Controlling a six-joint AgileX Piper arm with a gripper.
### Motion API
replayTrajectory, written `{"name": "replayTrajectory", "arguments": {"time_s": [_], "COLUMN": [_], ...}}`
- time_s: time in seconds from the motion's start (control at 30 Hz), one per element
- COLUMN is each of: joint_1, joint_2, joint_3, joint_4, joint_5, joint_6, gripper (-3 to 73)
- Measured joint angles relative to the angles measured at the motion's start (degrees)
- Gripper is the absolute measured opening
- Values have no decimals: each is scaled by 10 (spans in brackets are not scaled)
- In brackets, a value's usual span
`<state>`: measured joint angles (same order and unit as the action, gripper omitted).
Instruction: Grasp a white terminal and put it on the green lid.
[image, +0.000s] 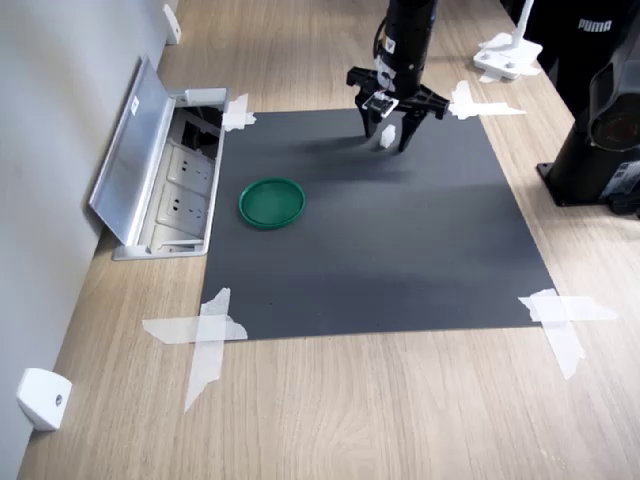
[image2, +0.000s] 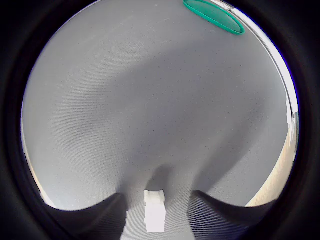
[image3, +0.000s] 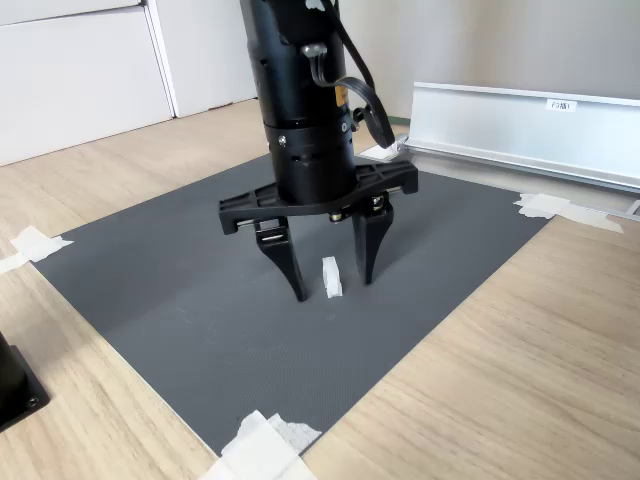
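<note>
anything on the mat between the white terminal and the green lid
Nothing. In the first exterior view, only bare dark mat lies between the white terminal and the green lid.

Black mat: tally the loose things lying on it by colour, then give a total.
White: 1, the white terminal, standing between the open fingers of the end effector.
Green: 1, the green lid.
Total: 2.

Wooden table (image: 350, 410) under taped dark mat (image: 400, 260) bearing green lid (image: 272, 202), white terminal (image3: 331, 277).
</note>
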<state>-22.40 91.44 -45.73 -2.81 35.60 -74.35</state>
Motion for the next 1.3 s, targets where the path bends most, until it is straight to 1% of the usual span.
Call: {"name": "replayTrajectory", "arguments": {"time_s": [0.07, 0.27, 0.3, 0.43, 0.53, 0.67, 0.73, 0.9, 1.13, 1.3], "joint_1": [0, 0, 0, 0, 0, 3, 12, 74, 168, 215], "joint_2": [3, 6, 6, 9, -1, -15, -16, -16, 8, 75], "joint_3": [0, 0, -1, -25, -70, -163, -211, -299, -351, -376], "joint_4": [-1, -1, -1, 8, 38, 86, 94, 95, 91, 68], "joint_5": [0, 24, 25, 48, 86, 139, 170, 224, 226, 215], "joint_6": [7, 24, 24, 30, 40, 58, 70, 115, 174, 247], "gripper": [411, 114, 94, 91, 91, 91, 91, 91, 91, 91]}}
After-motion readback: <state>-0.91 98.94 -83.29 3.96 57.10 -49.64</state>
